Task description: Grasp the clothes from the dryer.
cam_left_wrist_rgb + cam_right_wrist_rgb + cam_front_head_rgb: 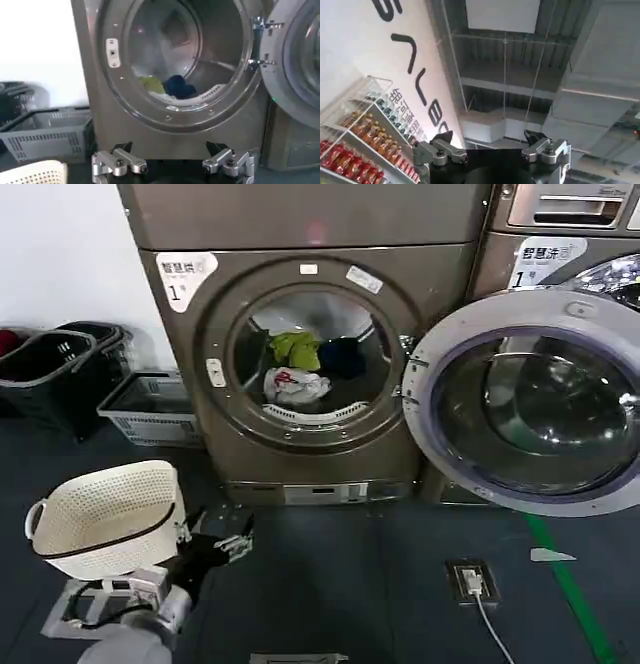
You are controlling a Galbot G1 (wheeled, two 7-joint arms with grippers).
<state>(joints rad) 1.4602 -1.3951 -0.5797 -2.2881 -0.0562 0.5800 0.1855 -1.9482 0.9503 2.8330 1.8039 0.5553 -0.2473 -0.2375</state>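
Observation:
The bronze dryer (300,454) with a "1" label stands ahead, its round glass door (530,399) swung wide open to the right. In the drum lie the clothes: a yellow-green piece (295,349), a dark blue one (343,356) and a white one with red print (296,386). My left gripper (222,546) hovers low over the floor, in front of the dryer and to its left, well short of the porthole. Its fingers (125,162) are open and empty, facing the dryer (175,132) with the yellow-green (151,84) and blue (177,86) pieces in sight. My right gripper (492,152) is open, empty and pointing up at the ceiling.
A cream perforated basket (105,519) sits right beside my left arm. A grey crate (150,409) and dark baskets (50,369) stand left of the dryer. A second machine (560,254) stands behind the open door. A floor socket (470,579) with a cable and a green line (570,584) mark the floor.

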